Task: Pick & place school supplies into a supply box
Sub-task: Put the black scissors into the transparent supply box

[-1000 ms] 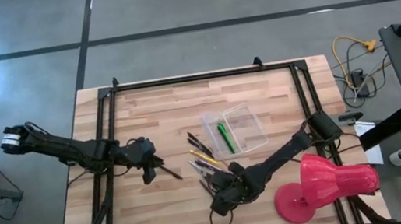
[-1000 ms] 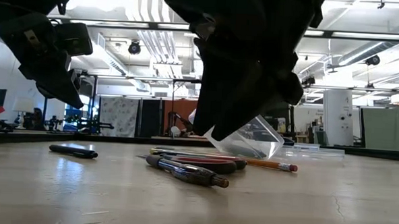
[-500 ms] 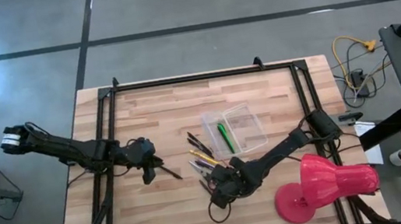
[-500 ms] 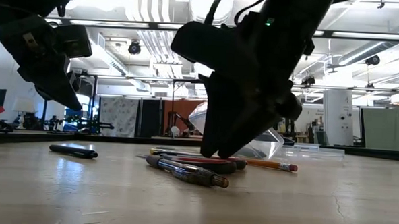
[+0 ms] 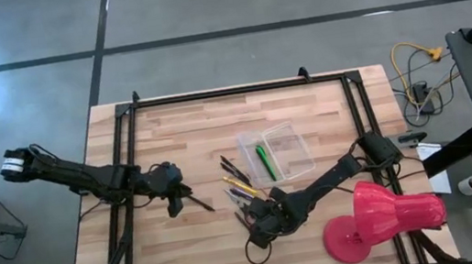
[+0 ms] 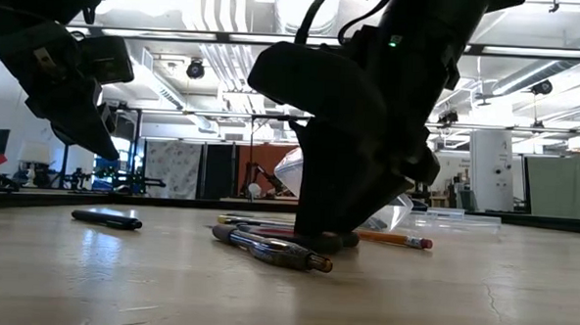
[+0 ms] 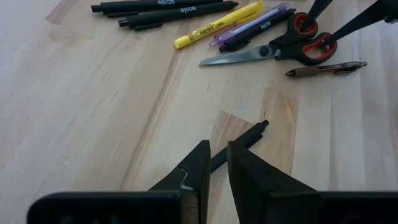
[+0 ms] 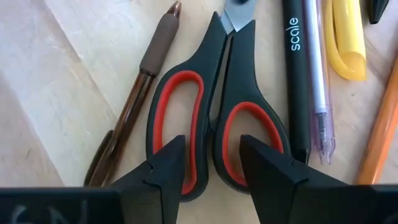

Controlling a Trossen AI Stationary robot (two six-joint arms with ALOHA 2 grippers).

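Two dark fingers of the right gripper are standing parted over the red-and-black-handled scissors, one tip above each finger loop, closing on nothing. Lying flat on the wooden table, the scissors are sitting beside a brown-grip pen and touching a dark pen marked "scale"; purple, yellow and orange ones are lying past it. Just beyond this cluster, the clear rectangular plastic box is holding a green pen. Well apart, the left gripper is hovering with fingers nearly together, empty, over a lone black pen, bare boards surrounding it.
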